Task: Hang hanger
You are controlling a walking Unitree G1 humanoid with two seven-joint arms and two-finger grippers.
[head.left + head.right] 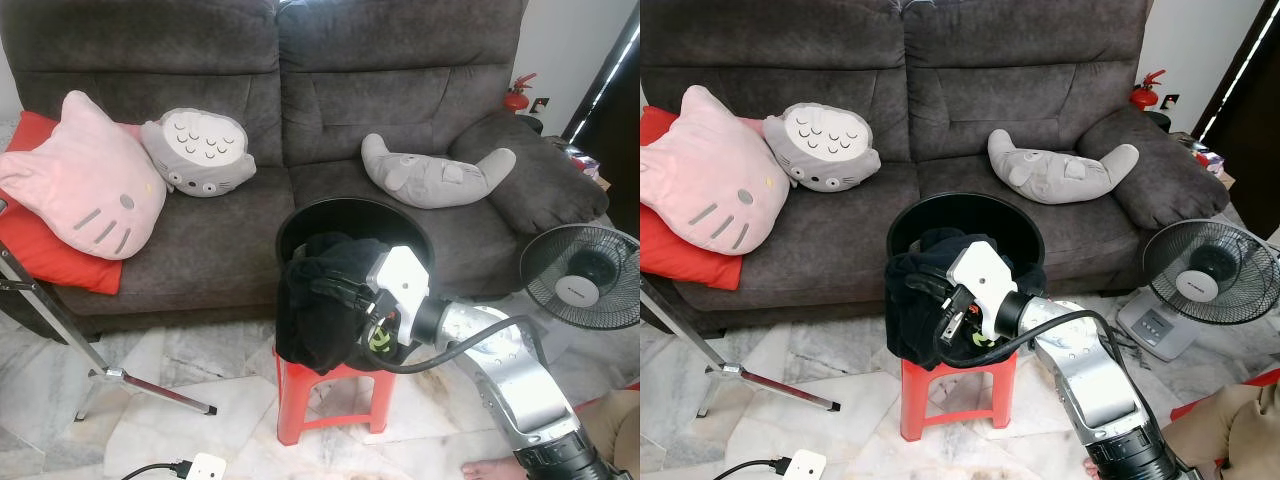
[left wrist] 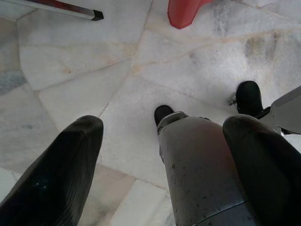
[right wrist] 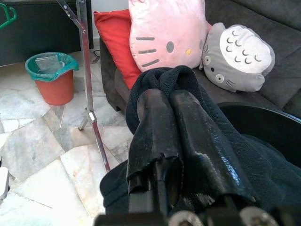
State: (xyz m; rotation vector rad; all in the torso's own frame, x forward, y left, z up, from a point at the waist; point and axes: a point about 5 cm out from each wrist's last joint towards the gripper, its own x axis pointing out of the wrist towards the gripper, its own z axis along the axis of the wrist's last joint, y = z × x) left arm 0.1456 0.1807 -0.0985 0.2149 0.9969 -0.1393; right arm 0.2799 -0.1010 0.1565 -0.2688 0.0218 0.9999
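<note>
Silver, rounded right arm with a ribbed black cuff near its base, a white blocky wrist housing and a thick black cable looping beneath, with a touch of green print on the dark cloth behind it. Right gripper of two long, glossy black fingers, textured and slightly scuffed, with silver screws at their root. Left gripper likewise of two broad matte black fingers, above a grey metal leg and black feet.

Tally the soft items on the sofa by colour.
Pink cat cushion: 1
Red cushion: 1
Grey plush pillows, round owl-like and curved: 2
Total: 4
</note>
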